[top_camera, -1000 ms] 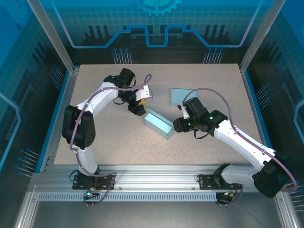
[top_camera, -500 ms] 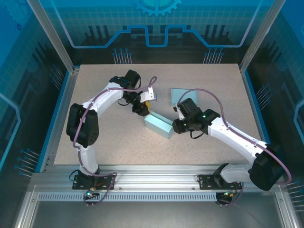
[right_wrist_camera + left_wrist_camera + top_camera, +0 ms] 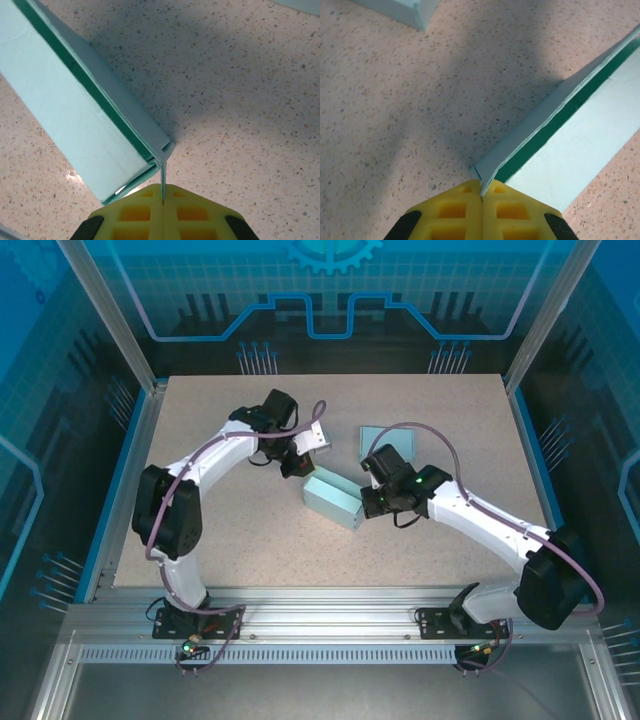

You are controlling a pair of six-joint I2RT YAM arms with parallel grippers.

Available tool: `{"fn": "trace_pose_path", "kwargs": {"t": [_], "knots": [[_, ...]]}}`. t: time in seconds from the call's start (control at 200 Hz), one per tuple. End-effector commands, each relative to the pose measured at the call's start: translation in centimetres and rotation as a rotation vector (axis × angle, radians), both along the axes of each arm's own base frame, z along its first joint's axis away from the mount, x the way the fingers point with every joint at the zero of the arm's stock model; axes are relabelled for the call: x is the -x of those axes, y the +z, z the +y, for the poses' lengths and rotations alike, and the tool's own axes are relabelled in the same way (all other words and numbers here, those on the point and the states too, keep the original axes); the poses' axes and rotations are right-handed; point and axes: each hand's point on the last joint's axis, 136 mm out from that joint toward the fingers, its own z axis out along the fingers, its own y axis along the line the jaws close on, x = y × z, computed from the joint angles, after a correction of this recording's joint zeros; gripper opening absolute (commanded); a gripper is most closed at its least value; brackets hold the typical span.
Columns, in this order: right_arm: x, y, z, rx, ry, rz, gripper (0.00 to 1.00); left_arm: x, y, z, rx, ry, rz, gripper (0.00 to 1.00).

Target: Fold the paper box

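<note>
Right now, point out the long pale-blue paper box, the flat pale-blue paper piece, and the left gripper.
long pale-blue paper box [image 3: 333, 502]: top external view, middle of its body.
flat pale-blue paper piece [image 3: 372, 440]: top external view, its bare left part.
left gripper [image 3: 481, 194]: left wrist view, between its fingertips.

There are two robot arms, one left arm [image 3: 200, 462] and one right arm [image 3: 480, 525], and each ends in a single hand, so two hands in all: the left hand [image 3: 294, 467] and the right hand [image 3: 372, 503]. Light-blue paper things also number two: one paper box [image 3: 333, 500] and one smaller light-blue piece [image 3: 378, 440]. One speckled tabletop [image 3: 230, 540] carries them.
</note>
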Motion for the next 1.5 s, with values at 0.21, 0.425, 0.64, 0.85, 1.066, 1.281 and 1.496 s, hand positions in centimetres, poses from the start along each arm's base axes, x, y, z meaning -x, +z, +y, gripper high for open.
{"fn": "trace_pose_path", "kwargs": {"t": [0.21, 0.425, 0.64, 0.85, 1.066, 1.281, 1.496], "knots": [[-2.0, 1.7, 1.7, -0.068, -0.099, -0.051, 0.0, 0.7, 2.1, 0.2, 0.082, 0.416, 0.01, 0.06], [-2.7, 2.4, 3.2, -0.14, -0.099, -0.059, 0.0, 1.8, 1.2, 0.3, 0.133, 0.57, 0.013, 0.07], [-3.1, 2.1, 4.7, -0.171, -0.094, -0.031, 0.0, 2.1, 0.9, -0.1, 0.165, 0.682, 0.001, 0.07], [-3.0, 1.6, 5.7, -0.191, -0.106, -0.012, 0.01, 2.6, 0.6, -0.5, 0.183, 0.755, -0.04, 0.07], [-3.4, 2.2, 6.4, -0.177, -0.102, -0.055, 0.01, 3.4, 1.0, -0.9, 0.283, 0.824, -0.041, 0.07], [-4.4, 3.6, 6.0, -0.133, -0.103, -0.114, 0.0, 3.0, 2.7, -0.4, 0.33, 0.868, -0.073, 0.08], [-5.3, 3.6, 6.2, -0.106, -0.106, -0.142, 0.01, 2.3, 4.6, -0.7, 0.417, 0.91, -0.082, 0.08]]}}
